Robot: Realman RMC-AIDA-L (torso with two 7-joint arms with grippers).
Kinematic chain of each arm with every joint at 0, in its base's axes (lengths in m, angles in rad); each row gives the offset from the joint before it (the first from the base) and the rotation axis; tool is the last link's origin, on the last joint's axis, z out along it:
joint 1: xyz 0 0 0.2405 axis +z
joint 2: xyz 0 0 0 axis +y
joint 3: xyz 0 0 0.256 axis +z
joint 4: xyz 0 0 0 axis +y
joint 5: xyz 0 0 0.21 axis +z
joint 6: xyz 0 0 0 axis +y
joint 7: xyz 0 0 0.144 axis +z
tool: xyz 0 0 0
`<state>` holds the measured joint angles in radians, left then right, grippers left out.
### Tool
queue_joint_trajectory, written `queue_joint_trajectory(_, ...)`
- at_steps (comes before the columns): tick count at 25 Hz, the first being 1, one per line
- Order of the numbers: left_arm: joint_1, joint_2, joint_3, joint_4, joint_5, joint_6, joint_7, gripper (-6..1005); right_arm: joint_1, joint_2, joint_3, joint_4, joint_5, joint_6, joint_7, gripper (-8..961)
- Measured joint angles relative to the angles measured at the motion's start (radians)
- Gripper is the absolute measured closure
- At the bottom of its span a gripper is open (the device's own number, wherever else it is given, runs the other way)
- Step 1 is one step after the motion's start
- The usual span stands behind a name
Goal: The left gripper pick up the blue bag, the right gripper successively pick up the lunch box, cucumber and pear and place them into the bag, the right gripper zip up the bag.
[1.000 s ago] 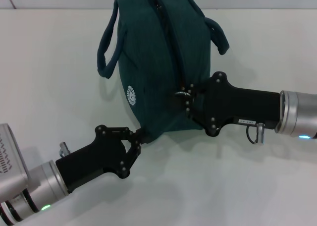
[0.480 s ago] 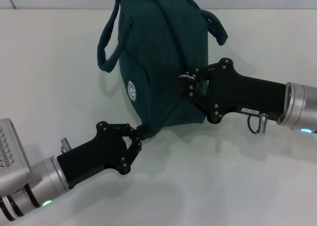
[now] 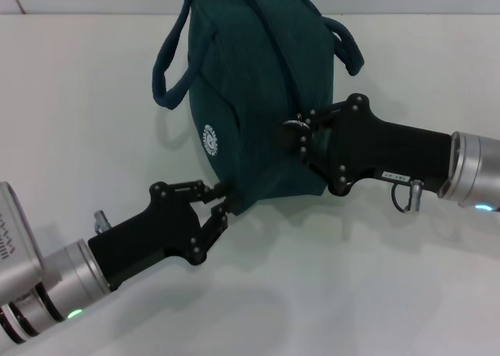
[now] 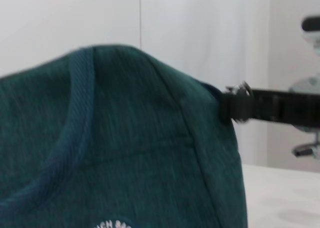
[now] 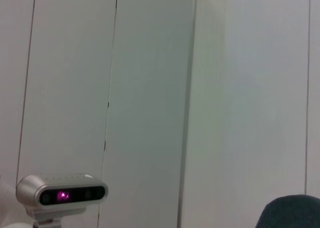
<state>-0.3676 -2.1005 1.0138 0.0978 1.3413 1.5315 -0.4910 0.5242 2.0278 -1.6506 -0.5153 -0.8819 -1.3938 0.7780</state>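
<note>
The blue bag [image 3: 250, 98] stands on the white bench [image 3: 78, 122], zipper seemingly closed, so the task looks nearly finished; no food shows outside. The right end effector [image 3: 295, 137] pinches the zipper pull; the left end effector [image 3: 225, 200] is letting go of a bottom corner. The head view and the left wrist view show the logo lettering.

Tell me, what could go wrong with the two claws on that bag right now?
The left gripper is letting go of the bottom corner of the blue bag, so the fabric might slip free. The right gripper is at the zipper pull on the bag's side; with so small a hold, it could lose the pull or tug the bag sideways on the table.
</note>
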Motion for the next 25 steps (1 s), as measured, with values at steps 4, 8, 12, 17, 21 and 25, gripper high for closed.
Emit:
queue_joint_trajectory(4, -0.008, -0.002, 0.004, -0.003, -0.020, 0.012, -0.007, 851, -0.003, 0.000, -0.001, 0.000, 0.000, 0.000, 0.000, 922)
queue_joint_trajectory(8, -0.034, -0.003, 0.000, -0.023, -0.022, 0.006, -0.019, 773, -0.001, 0.000, -0.002, 0.003, -0.001, -0.001, 0.000, 922)
queue_joint_trajectory(12, -0.067, -0.004, -0.002, -0.055, -0.052, -0.026, -0.016, 668, 0.004, 0.000, -0.003, 0.010, -0.001, -0.001, 0.000, 922)
queue_joint_trajectory(17, -0.077, -0.004, -0.001, -0.065, -0.072, -0.041, -0.016, 485, -0.001, 0.000, -0.003, 0.012, -0.002, 0.000, 0.007, 922)
queue_joint_trajectory(21, -0.078, -0.004, 0.002, -0.061, -0.073, -0.042, -0.010, 342, 0.001, 0.000, -0.003, 0.022, -0.002, 0.000, 0.008, 922)
queue_joint_trajectory(25, -0.078, -0.003, 0.001, -0.061, -0.073, -0.044, 0.009, 417, 0.001, 0.000, -0.003, 0.026, -0.003, 0.003, 0.009, 921)
